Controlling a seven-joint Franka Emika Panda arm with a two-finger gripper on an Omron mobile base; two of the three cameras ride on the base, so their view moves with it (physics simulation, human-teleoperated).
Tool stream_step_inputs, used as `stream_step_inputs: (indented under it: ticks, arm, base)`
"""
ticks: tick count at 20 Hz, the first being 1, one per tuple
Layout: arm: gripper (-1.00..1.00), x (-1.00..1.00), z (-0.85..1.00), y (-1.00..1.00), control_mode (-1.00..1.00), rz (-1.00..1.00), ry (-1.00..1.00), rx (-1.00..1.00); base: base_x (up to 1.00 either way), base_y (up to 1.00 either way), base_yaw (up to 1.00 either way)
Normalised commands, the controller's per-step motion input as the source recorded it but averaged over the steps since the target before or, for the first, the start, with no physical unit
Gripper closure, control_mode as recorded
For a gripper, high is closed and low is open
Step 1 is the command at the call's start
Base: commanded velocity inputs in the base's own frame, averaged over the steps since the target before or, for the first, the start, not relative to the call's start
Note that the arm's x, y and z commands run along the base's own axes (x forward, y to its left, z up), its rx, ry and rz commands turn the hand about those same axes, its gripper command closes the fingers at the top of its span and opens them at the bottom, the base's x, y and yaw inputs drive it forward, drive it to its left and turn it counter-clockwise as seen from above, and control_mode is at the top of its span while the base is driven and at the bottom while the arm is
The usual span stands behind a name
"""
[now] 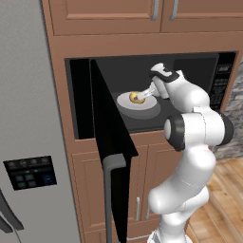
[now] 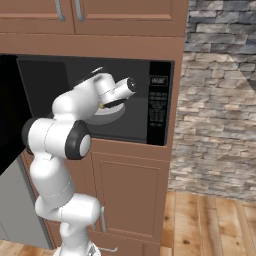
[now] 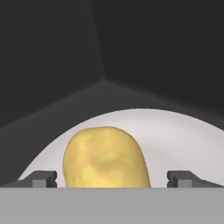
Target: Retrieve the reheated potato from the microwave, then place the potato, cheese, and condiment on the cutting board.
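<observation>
Fingertips (image 3: 40,178): two, dark, spread wide, one to each side of the potato, neither seen touching it. Nothing gripped.

Gripper (image 3: 113,179): reaching into the microwave, aimed along the plate, potato between the tips and nearer the left one in the hand view.

Potato (image 3: 104,157): yellowish-tan oval, smooth, resting on the plate; also visible from the left base view as a small yellow lump at the hand's end (image 1: 137,98). Not lifted.

Plate (image 3: 183,140): round, white, flat on the microwave floor, carrying the potato alone.

Microwave (image 1: 114,71): black cavity built into brown cabinetry, control panel (image 2: 158,102) on the right side. Door (image 1: 110,137) swung fully out to the left, grey bar handle (image 1: 110,190) on its edge.

Arm (image 1: 197,128): white, dark joints, bent upward from the base and extended into the cavity.

Surroundings: grey fridge (image 1: 26,118) left of the door, stone wall (image 2: 220,100) to the right, wooden floor (image 2: 215,225) below.

Task status, judged: door open and reach made; grasp of the potato not yet closed. Left to do: closing on the potato, withdrawal, placement on the board, then cheese and condiment likewise. Early stage.
</observation>
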Motion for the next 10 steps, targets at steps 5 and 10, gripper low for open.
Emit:
stream_step_inputs:
  ticks: [5, 10]
  arm:
    - [-1.0, -0.03, -0.27, 0.11, -1.0, 0.03, 0.0, 0.0]
    - [-1.0, -0.01, -0.22, 0.17, -1.0, 0.0, 0.0, 0.0]
  base:
    - [0.0, 0.0, 0.0]
    - [0.0, 0.0, 0.0]
